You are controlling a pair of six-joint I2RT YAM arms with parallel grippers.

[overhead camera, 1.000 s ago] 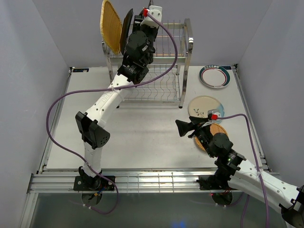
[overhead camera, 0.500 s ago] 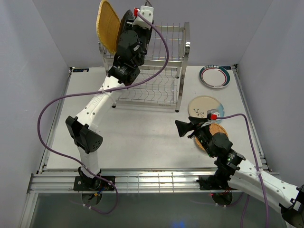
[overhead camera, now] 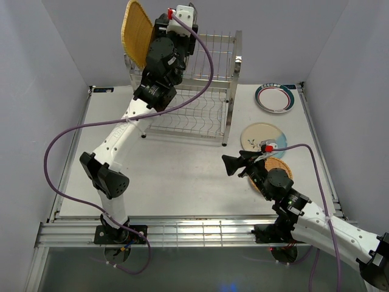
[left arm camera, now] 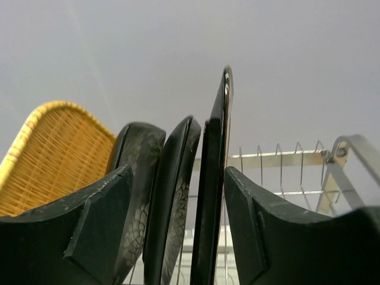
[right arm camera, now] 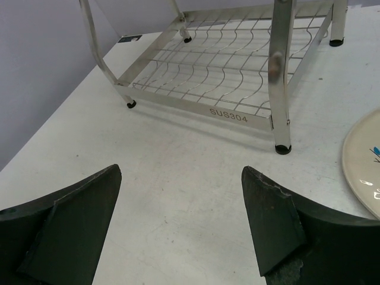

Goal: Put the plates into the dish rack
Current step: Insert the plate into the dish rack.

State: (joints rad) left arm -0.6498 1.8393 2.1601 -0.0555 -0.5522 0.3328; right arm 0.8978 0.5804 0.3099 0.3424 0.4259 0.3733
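- The dish rack (overhead camera: 203, 112) stands at the far side of the table (overhead camera: 176, 176), left of centre, and its lower shelf holds nothing that I can see.
- A woven orange-tan plate (left arm camera: 47, 154) stands on edge at the left end of the upper tier, tilted slightly outward.
- Just right of it, dark plates (left arm camera: 172, 196) also stand on edge in the upper slots. My left wrist view shows one with a grey flower pattern, a second beside it, and a thin one seen edge-on.
- My left gripper (overhead camera: 161, 27) is up at that tier, with its fingers (left arm camera: 95, 225) spread wide on either side of the dark plates.
- The right finger sits just beside the thin plate. The left finger overlaps the flowered one, and I see no pad pressing on a plate, so I read this claw as parted and not clamped on anything.
- Three plates lie flat on the right half of the table:
  - a teal-rimmed white plate (overhead camera: 275, 97) near the far right corner
  - a cream round plate (overhead camera: 261, 135) nearer to me
  - a second woven plate (overhead camera: 282, 170), partly under my right arm
- My right gripper (right arm camera: 181, 178) hovers low over bare table, pointing at the rack's lower shelf. Its jaws are wide apart and hold nothing.
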